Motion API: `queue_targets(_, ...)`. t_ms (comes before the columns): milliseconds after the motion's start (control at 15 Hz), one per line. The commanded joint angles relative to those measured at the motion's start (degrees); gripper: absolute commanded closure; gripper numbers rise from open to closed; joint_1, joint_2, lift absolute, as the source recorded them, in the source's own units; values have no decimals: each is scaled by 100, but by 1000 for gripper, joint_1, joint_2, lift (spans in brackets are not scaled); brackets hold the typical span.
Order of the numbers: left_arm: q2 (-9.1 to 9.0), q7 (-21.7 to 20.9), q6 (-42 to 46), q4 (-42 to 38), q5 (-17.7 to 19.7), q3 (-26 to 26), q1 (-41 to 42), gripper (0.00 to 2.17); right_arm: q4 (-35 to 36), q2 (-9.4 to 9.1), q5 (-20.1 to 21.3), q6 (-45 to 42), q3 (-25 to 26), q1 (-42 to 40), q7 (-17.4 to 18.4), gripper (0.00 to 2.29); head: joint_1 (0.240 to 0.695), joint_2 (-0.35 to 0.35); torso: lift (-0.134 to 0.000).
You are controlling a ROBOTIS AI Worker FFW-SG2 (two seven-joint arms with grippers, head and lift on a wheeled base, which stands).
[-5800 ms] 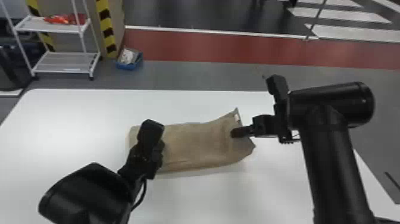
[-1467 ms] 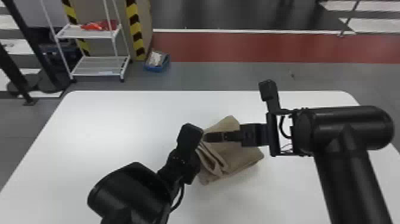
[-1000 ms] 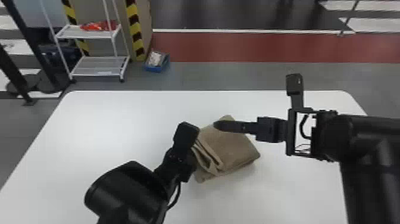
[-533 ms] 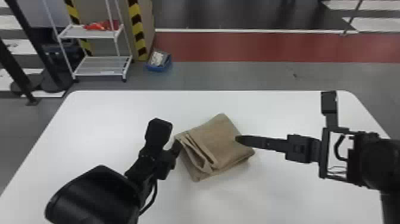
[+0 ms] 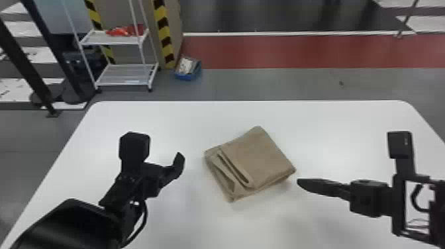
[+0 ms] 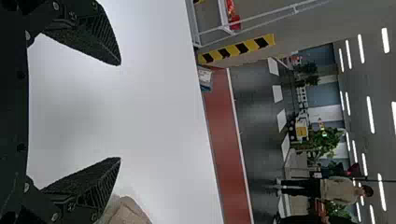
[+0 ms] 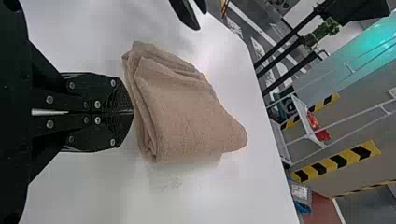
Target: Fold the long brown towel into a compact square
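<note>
Head view: left claw [image 5: 163, 161] spread; right claw [image 5: 303, 183] pressed together; towel [image 5: 263, 155] well inside table edges [image 5: 245, 102]

Bright; ceiling strip lights [image 6: 370, 115], pale glare, soft shadows on tabletop [image 5: 149, 119]

Folded towel [image 5: 261, 157] between both claws.

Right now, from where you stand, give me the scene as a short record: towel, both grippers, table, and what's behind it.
Towel: brown, folded in layers into a roughly square bundle, loose folds on its left side
Left gripper: open, left of the towel, apart from it
Right gripper: shut, nothing held, just right of the towel
Table: white top, towel lying around its middle
Behind: white shelf rack and blue bin on the floor
</note>
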State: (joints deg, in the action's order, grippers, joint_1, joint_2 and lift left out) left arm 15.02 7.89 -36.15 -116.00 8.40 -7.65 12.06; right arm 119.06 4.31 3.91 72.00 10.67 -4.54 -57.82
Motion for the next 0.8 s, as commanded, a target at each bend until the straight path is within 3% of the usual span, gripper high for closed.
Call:
queue_targets(0, 1, -68, 103, -80, 171, 264, 147, 90, -331, 0, 128, -524, -12, 5, 148, 2108, 695, 69, -125)
queue_targets(467, 1, -200, 262, -115, 153, 238, 262, 87, -1886, -79, 347, -1755, -645, 876, 1019, 2108, 695, 73, -125)
queue_targets(667, 1, -209, 262, -115, 153, 185, 253, 87, -2528, -413, 330, -2018, -733, 1552, 1388, 2108, 695, 80, -125)
queue_targets(733, 1, -209, 262, -98, 153, 177, 244, 87, -2765, -436, 330, -2194, -751, 1754, 1476, 2108, 695, 83, -125)
